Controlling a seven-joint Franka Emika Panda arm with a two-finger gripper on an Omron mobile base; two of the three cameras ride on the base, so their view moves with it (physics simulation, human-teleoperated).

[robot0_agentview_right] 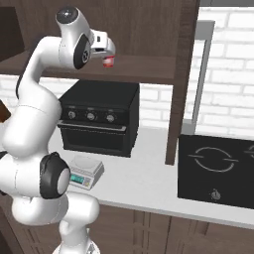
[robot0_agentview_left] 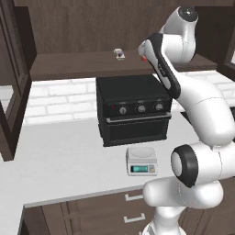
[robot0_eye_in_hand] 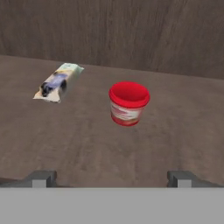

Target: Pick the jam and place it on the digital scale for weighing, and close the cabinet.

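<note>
Reach-to-grasp step: fingers [robot0_eye_in_hand: 112,178] spread wide, empty; small red-lidded jam jar [robot0_eye_in_hand: 128,104] stands just ahead, centred between them (on the cabinet shelf). Next, presumably: advance, close.

A black oven [robot0_agentview_left: 133,109] with three knobs is sitting on the pale countertop [robot0_agentview_left: 59,158], backed by a white brick wall [robot0_agentview_left: 55,98]. A small grey-white packet [robot0_eye_in_hand: 58,82] is lying flat on the brown shelf [robot0_eye_in_hand: 87,144] above the oven. A black cooktop [robot0_agentview_right: 218,169] is resting in the counter to the right, and brown drawers [robot0_agentview_left: 131,209] with small handles are showing below the counter edge.
</note>
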